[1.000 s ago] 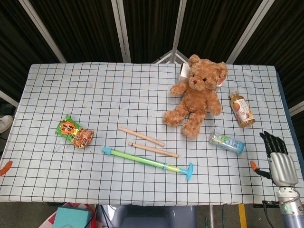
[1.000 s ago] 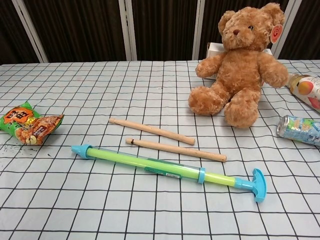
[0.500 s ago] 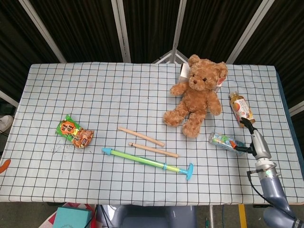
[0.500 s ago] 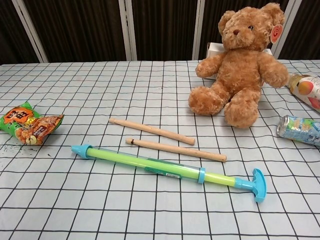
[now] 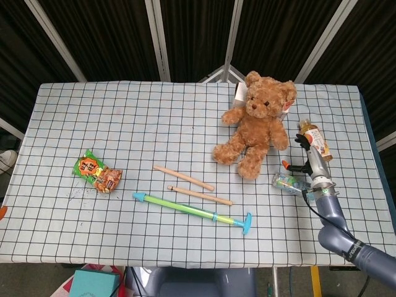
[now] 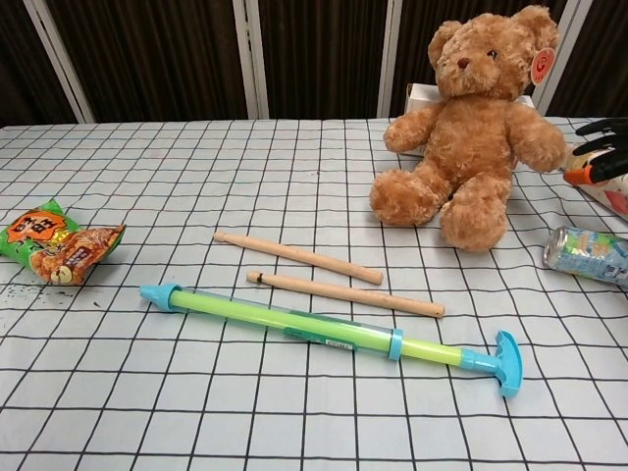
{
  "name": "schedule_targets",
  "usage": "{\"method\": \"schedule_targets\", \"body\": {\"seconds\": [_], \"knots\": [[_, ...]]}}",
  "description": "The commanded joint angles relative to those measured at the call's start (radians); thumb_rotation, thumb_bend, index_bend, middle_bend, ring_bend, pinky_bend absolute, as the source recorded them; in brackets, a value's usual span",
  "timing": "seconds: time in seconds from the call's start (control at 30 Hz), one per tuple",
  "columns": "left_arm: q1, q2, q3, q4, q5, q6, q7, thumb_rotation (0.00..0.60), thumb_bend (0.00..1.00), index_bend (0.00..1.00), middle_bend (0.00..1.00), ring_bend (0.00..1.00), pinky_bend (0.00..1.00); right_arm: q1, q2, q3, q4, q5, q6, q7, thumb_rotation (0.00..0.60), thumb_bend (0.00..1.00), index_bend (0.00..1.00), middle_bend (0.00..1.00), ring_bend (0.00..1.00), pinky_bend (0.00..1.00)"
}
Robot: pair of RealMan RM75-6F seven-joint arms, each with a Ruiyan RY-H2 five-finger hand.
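My right hand (image 5: 308,159) hovers with fingers spread and nothing in it, over the right side of the checked table (image 5: 124,124). It is just above a lying drink can (image 5: 286,181) and beside a lying juice bottle (image 5: 318,145). In the chest view its dark fingers and orange tip (image 6: 601,147) enter at the right edge, in front of the bottle (image 6: 616,198) and above the can (image 6: 589,253). A brown teddy bear (image 5: 253,133) sits to the hand's left. Of my left hand only an orange tip (image 5: 1,212) shows at the left edge.
Two wooden sticks (image 5: 184,177) (image 5: 199,195) lie mid-table, with a green and blue toy pump (image 5: 185,207) in front of them. A green snack bag (image 5: 96,171) lies at the left. A white box (image 6: 422,95) stands behind the bear.
My right hand has swung forward and down from the table's front right corner to above the can and beside the bottle, entering the chest view. The left hand's orange tip has slid further out of view.
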Motion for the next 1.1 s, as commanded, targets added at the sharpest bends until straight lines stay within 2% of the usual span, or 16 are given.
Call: {"method": "schedule_targets", "body": {"seconds": [0.03, 0.27, 1.0, 1.1], "knots": [[-0.002, -0.002, -0.001, -0.003, -0.004, -0.003, 0.010, 0.600, 0.31, 0.16, 0.00, 0.00, 0.12, 0.025, -0.028, 0.014, 0.036, 0.028, 0.011, -0.029, 0.600, 0.30, 0.17, 0.22, 0.18, 0.00], [-0.005, -0.002, 0.000, -0.016, -0.017, -0.017, 0.031, 0.600, 0.31, 0.17, 0.00, 0.00, 0.12, 0.053, -0.055, 0.030, 0.070, 0.054, 0.040, -0.068, 0.600, 0.30, 0.26, 0.29, 0.24, 0.00], [-0.010, 0.008, -0.008, -0.030, -0.048, -0.041, 0.035, 0.600, 0.31, 0.17, 0.00, 0.00, 0.12, 0.133, -0.139, 0.079, 0.095, 0.197, 0.106, -0.197, 0.600, 0.30, 0.27, 0.31, 0.26, 0.00], [-0.009, 0.012, -0.008, -0.030, -0.050, -0.043, 0.028, 0.600, 0.31, 0.17, 0.00, 0.00, 0.12, 0.143, -0.155, 0.084, 0.104, 0.217, 0.120, -0.218, 0.600, 0.30, 0.31, 0.35, 0.29, 0.00]]}}
